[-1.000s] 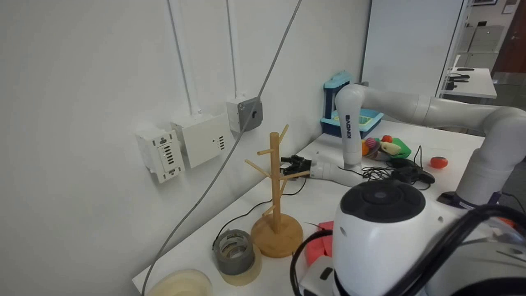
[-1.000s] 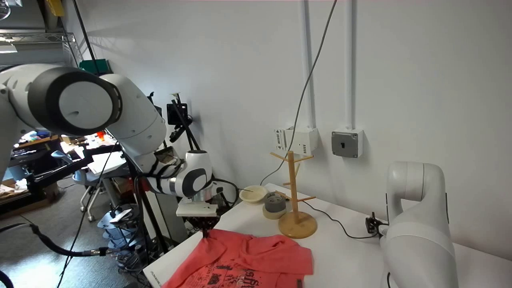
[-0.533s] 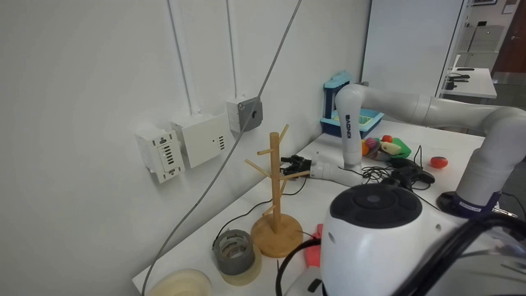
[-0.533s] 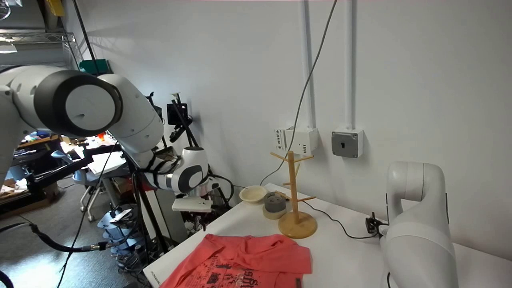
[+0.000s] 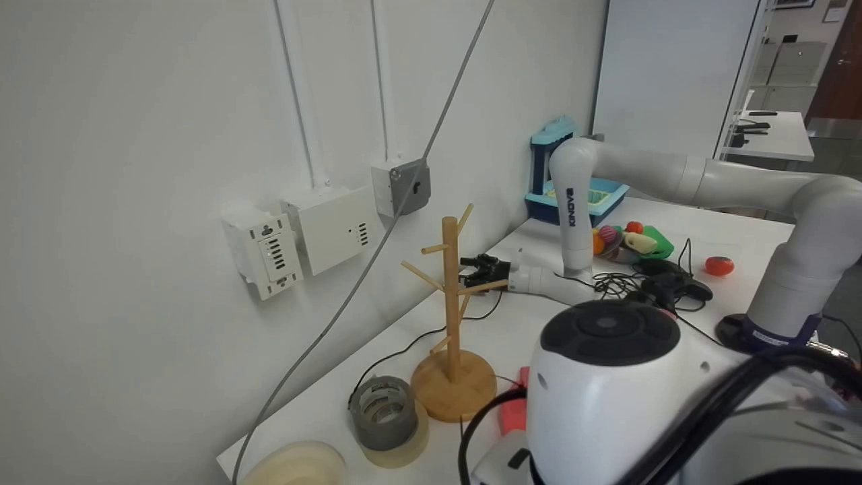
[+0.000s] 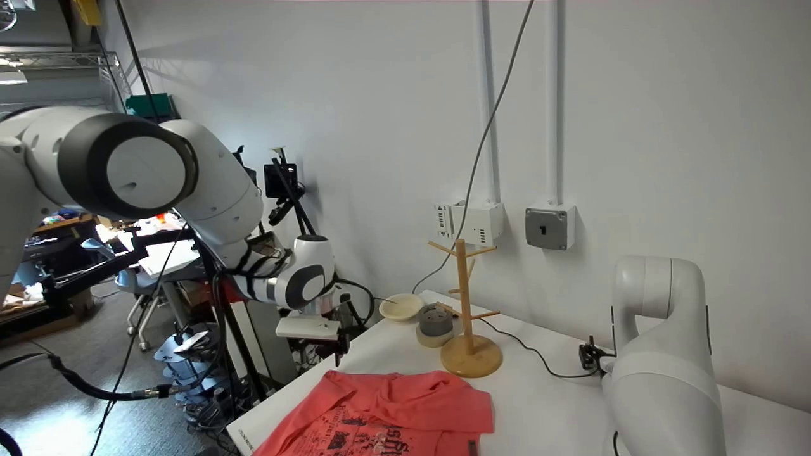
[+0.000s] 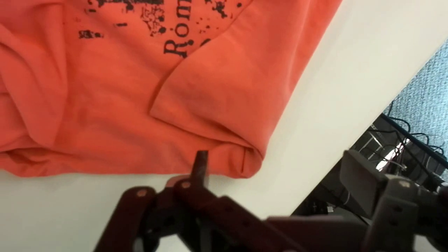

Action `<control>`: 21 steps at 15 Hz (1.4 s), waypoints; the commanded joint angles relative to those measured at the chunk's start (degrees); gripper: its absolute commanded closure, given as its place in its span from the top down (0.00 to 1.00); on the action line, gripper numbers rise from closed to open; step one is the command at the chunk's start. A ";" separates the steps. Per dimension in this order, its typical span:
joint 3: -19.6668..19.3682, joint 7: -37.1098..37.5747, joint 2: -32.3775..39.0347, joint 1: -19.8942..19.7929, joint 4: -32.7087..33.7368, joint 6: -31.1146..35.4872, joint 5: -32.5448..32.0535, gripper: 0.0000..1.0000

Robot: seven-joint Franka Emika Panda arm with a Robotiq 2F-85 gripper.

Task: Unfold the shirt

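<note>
In an exterior view the arm (image 6: 222,183) extends in from the left and slopes down rightward to the wrist (image 6: 312,256), beneath which the gripper (image 7: 276,169) hangs tips-down at the edge of the table (image 6: 545,411). The fingers (image 7: 360,185) are spread wide: in the wrist view one shows against the table, its tip overlapping the border of the shirt (image 6: 393,405), while the other shows past the table's edge. Whether that overlapping tip touches the fabric I cannot tell.

The shirt lies on the table, print upward, near the upright wooden mug tree (image 6: 470,361); in an exterior view the wrist hides all but a small piece of it. Where more of it shows, its far edge runs nearly level and its left side slants toward the near left, roughly along the table's edge. In the wrist view the letters "Rom" read upward, tops to the left, and the corner of a folded-over part points left. The shirt runs out of view, so I cannot tell its long axis.
</note>
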 commanded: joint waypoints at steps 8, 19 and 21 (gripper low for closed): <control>-6.03 0.69 6.93 -0.44 2.04 2.58 -1.08 1.00; -4.53 4.50 8.06 -0.27 2.29 1.76 1.55 0.82; -4.54 5.23 7.84 0.16 2.31 1.67 1.37 0.79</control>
